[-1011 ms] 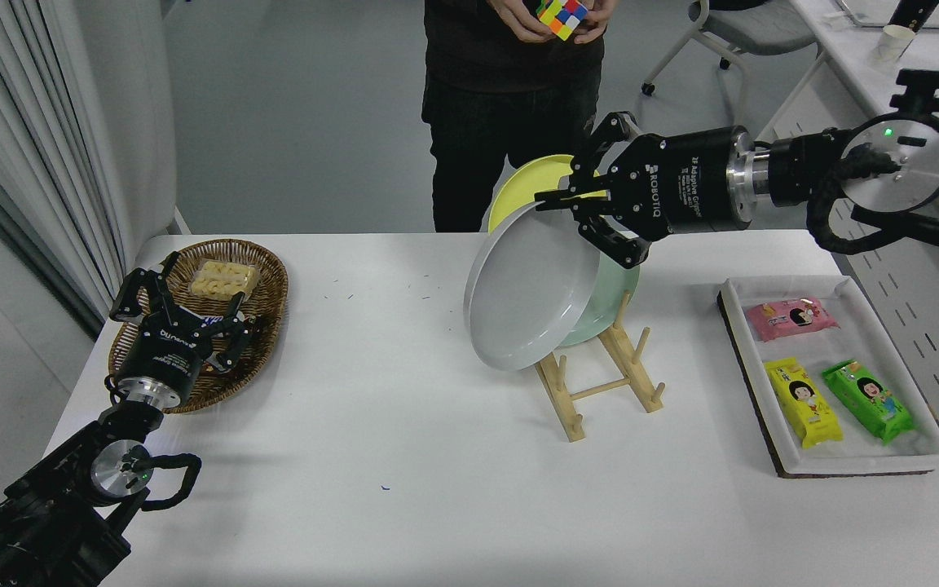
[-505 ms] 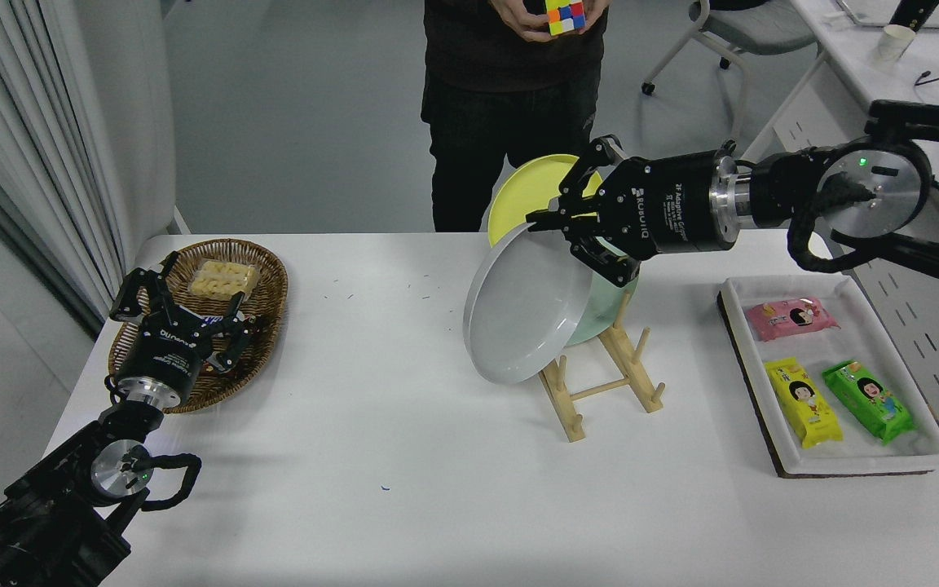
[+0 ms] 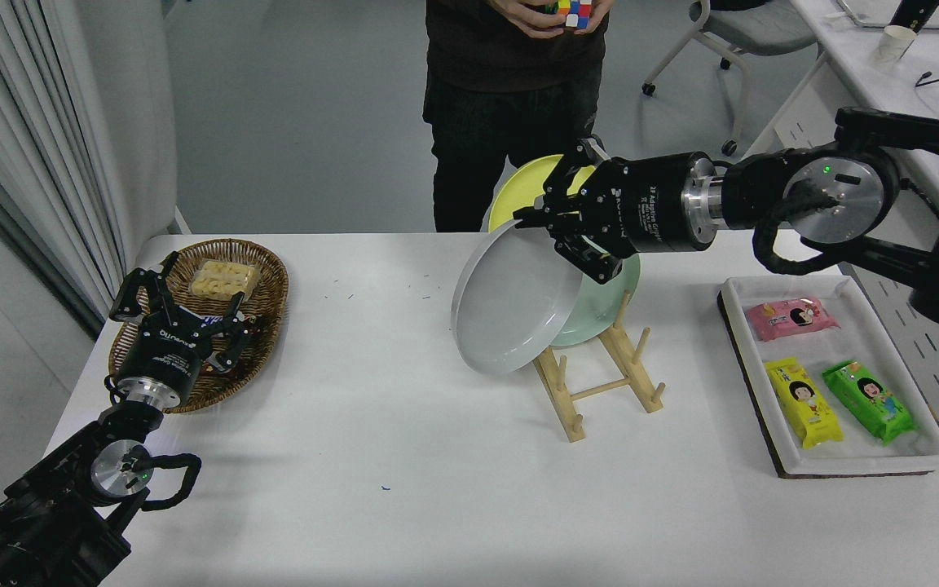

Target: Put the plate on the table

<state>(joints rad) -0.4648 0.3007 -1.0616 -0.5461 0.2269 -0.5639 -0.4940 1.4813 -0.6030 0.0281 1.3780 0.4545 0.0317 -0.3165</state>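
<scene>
The pale grey plate hangs tilted in the air at the front of a wooden rack, its lower rim just left of and above the rack's front posts. My right gripper comes in from the right and is shut on the plate's top rim. Behind it stand a mint-green plate and a yellow plate. The white table lies below. My left gripper is parked open at the lower left, over a basket.
A wicker basket with a snack pack sits at the far left. A white tray holds three snack packs at the right. A person stands at the far side holding a colour cube.
My right gripper has moved left and slightly down with the grey plate, drawing it away from the mint-green plate. The left arm has not moved.
</scene>
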